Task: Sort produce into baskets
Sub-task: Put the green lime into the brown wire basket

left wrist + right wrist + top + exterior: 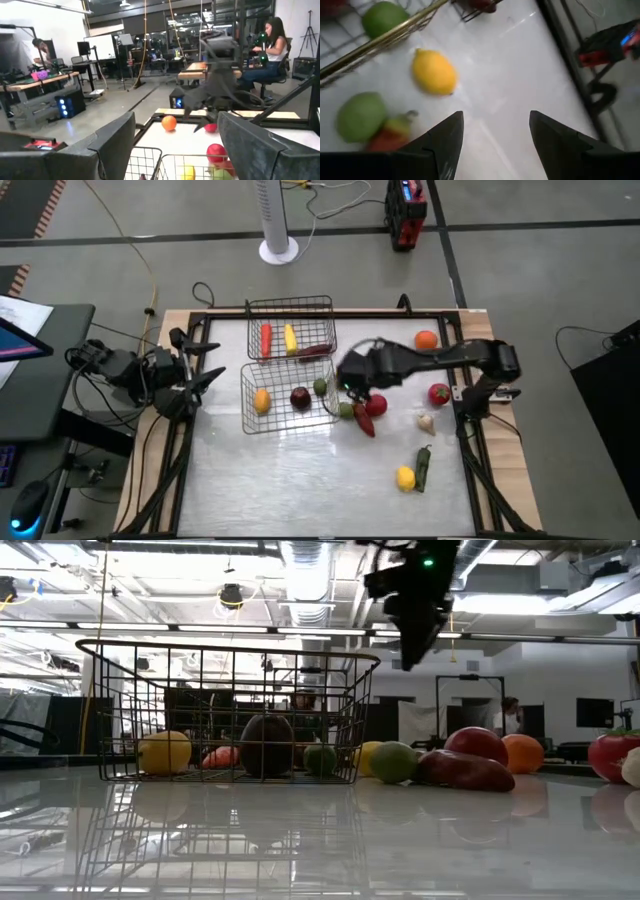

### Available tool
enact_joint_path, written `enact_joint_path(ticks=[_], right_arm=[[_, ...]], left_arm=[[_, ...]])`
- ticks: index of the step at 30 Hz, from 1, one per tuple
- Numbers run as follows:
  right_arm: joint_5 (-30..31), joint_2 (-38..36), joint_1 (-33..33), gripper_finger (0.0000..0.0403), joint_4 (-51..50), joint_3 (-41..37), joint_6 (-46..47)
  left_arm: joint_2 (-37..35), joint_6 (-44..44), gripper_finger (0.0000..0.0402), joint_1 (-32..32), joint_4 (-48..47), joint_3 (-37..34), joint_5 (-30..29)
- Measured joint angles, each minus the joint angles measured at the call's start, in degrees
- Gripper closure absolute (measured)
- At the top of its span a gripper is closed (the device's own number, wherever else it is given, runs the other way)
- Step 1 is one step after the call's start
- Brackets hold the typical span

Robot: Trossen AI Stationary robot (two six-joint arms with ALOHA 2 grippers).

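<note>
Two wire baskets stand at the table's far middle. The far basket [290,302] holds a carrot, a corn and a dark chili. The near basket [246,412] holds a lemon [262,401], a dark apple [300,397] and a lime [320,387]. My right gripper [345,387] hangs open and empty above the table by the near basket's right side, over a yellow lemon [435,71], a green fruit [360,117] and a red pepper [365,421]. My left gripper [212,375] waits open at the table's left edge.
Loose on the table's right half lie an orange [426,339], a red apple [438,393], a pale bulb [425,421], a lemon [404,478] and a dark green chili [423,465]. The near left of the table is bare. A person sits in the room beyond [270,45].
</note>
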Motion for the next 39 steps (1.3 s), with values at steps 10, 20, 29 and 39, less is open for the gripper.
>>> enact_joint_path(ticks=[10,20,29,39], right_arm=[[-7.75,-5.47,6.69,0.0147,9.27,-19.93,16.56],[-10.62,-6.1,8.82,0.0147,14.9,-22.52,17.14],[-14.7,-5.52,7.4,0.0136,18.12,-22.52,13.27],[-21.99,-5.36,6.78,0.0132,28.69,-22.52,3.68]], left_arm=[[-0.02,-1.15,0.0129,0.02,0.26,0.0,-0.39],[-0.02,-1.17,0.0129,0.02,0.05,0.0,-0.53],[-0.02,-0.42,0.0129,0.02,-0.37,0.0,-0.57],[0.0,-0.07,0.0129,0.02,-0.37,0.0,-0.55]])
